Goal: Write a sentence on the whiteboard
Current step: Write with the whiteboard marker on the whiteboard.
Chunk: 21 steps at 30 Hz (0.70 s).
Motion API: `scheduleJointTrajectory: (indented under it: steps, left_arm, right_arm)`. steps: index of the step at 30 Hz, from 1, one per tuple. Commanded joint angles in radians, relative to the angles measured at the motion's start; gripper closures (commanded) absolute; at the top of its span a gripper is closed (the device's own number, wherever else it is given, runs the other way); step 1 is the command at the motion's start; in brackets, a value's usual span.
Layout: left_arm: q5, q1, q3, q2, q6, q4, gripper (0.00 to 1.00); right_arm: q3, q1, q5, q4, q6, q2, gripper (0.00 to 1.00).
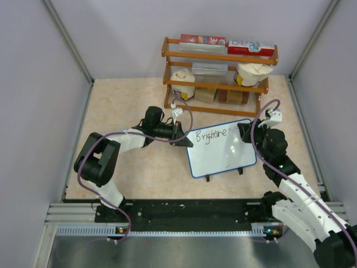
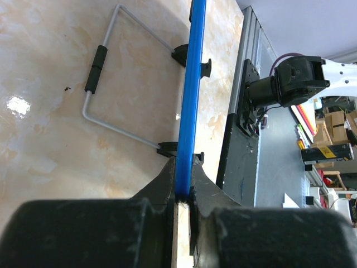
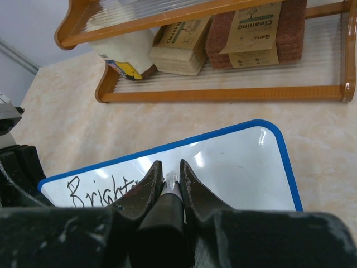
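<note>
The whiteboard (image 1: pixel 223 159) stands tilted on the table, and its blue rim (image 2: pixel 192 84) runs edge-on through the left wrist view. My left gripper (image 1: pixel 181 135) is shut on the board's left edge, with the rim pinched between its jaws (image 2: pixel 183 187). The sentence (image 1: pixel 207 135) reads "Brightne" along the top of the board, and its beginning (image 3: pixel 100 192) also shows in the right wrist view. My right gripper (image 1: pixel 245 133) is shut on a black marker (image 3: pixel 162 218). The marker's tip points at the whiteboard (image 3: pixel 245 173) just right of the lettering.
A wooden rack (image 1: pixel 221 89) with boxes, bags and sponges stands right behind the board; its lower shelf (image 3: pixel 223 92) is close to my right gripper. The board's wire stand (image 2: pixel 100 78) rests on the table behind it. Walls enclose the table.
</note>
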Motion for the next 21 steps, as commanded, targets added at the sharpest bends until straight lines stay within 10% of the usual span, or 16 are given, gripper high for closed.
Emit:
scheduleJointTrajectory:
  steps: [1,21]
  left_arm:
    - [-0.129,-0.014,-0.011,0.035,0.128,-0.061,1.0]
    - [-0.128,-0.014,-0.011,0.036,0.127,-0.061,1.0]
  right_arm:
    - [0.037,-0.014,0.0,0.079,0.003,0.029,1.0]
    - [0.02,-0.026,-0.027,0.089,0.008,0.072,1.0]
